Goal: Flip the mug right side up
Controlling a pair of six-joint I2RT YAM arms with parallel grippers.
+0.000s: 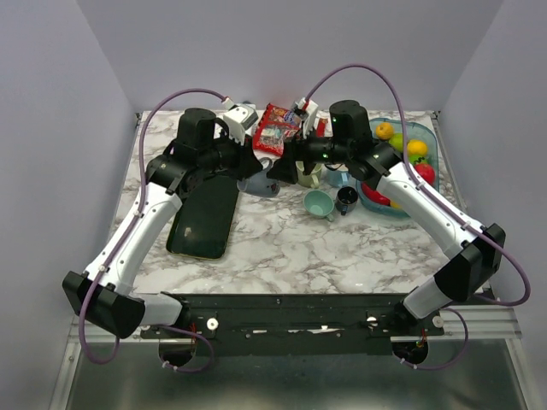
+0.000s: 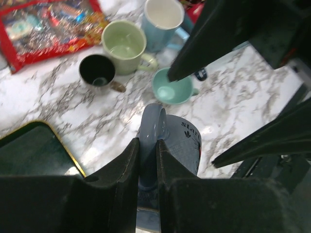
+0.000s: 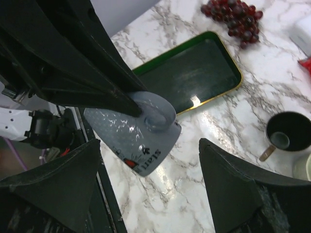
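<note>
My left pincer (image 2: 147,145) pinches the mug (image 2: 184,148) by its handle (image 2: 154,124) so I can tip it. My right pincer (image 3: 148,160) is spread wide, mug just ahead, ready to help.

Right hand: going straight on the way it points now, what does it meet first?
Most likely the blue-grey ceramic mug with printed lettering. It lies straight ahead of the open right hand, with its handle pinched by the left hand. The gap to it is unclear from these views.

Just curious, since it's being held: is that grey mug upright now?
Tipped, not upright: the grey mug is sideways, handle uppermost, pinched by the left gripper.
</note>
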